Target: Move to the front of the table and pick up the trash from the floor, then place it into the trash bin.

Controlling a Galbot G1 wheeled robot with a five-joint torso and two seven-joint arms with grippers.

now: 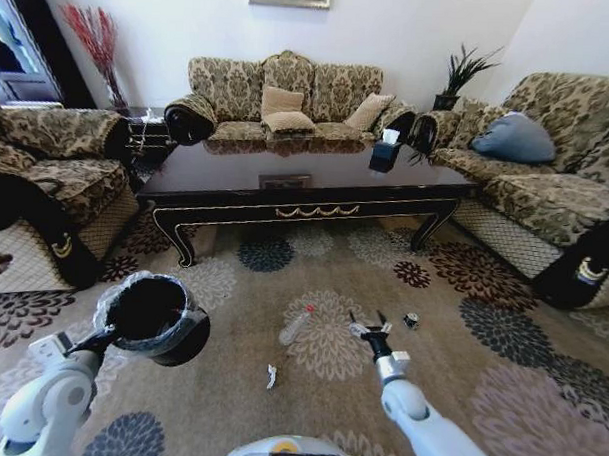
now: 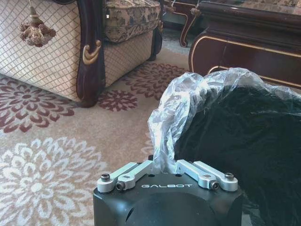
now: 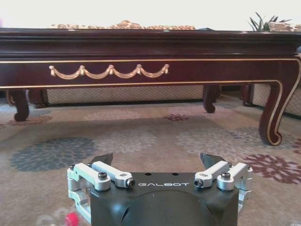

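The dark wood table with gold trim stands ahead across the carpet and spans the right wrist view. The trash lies on the carpet in front of it: a clear bottle with a red cap, a tiny white scrap and a small dark round piece. My right gripper hangs open low over the carpet between the bottle and the dark piece, with nothing between its fingers. My left gripper is shut on the lined rim of the black trash bin, held up at my left.
Patterned sofas surround the table on three sides, with an armchair at the left and a sofa at the right. A black tissue box sits on the tabletop. Open carpet lies between me and the table.
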